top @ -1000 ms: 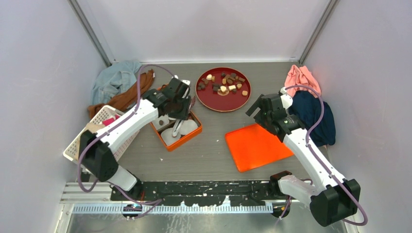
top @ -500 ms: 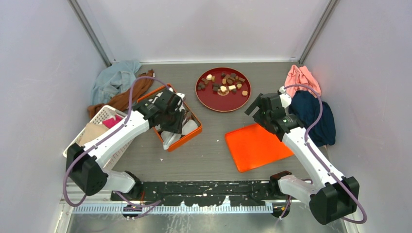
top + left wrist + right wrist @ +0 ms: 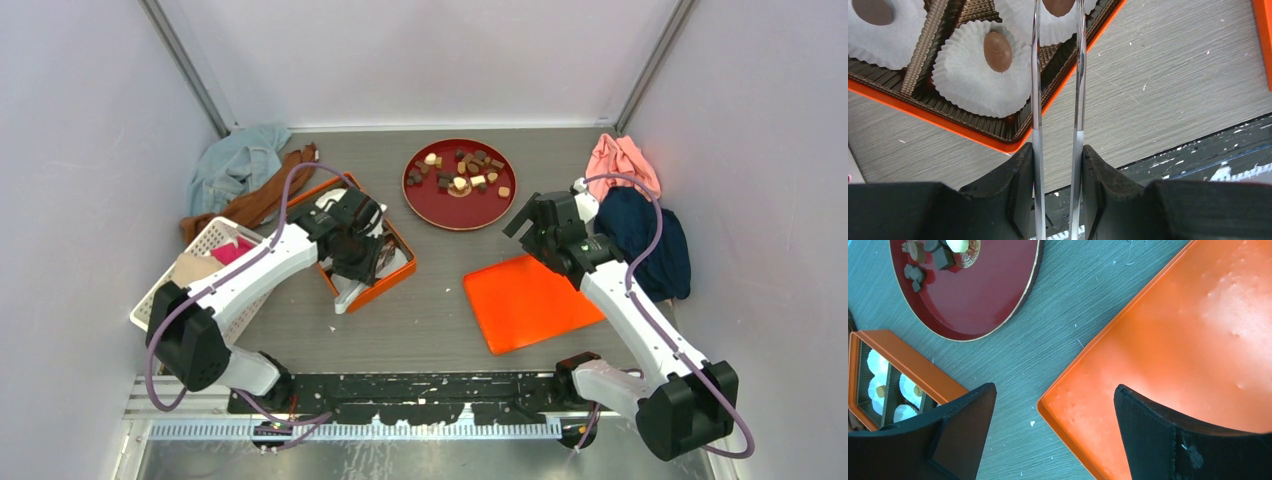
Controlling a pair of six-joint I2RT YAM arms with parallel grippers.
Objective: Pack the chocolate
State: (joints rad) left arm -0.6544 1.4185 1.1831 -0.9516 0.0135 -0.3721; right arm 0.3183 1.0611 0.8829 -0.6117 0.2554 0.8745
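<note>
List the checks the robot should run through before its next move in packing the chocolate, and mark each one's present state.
1. Tool grip: left gripper clamped on tweezers: ok.
2. Load: chocolate piece between the tips, over a paper cup: ok.
3. Piece touching the cup: cannot tell.
4. Clearance: right gripper open, apart from orange box: ok.
5. Supply: chocolates on red plate: ok.

Bare grey tabletop [image 3: 440,300] open on near side of round dark-red tray [image 3: 455,215]. Left of tray: orange compartmented box [image 3: 404,262], left gripper [image 3: 1058,150] clamping thin metal tongs [image 3: 1036,75] over it. Right-near of tray: flat orange lid [image 3: 525,300], right gripper [image 3: 1055,387] spread above. Crumpled cloth heaps [image 3: 235,170] flank tray.
</note>
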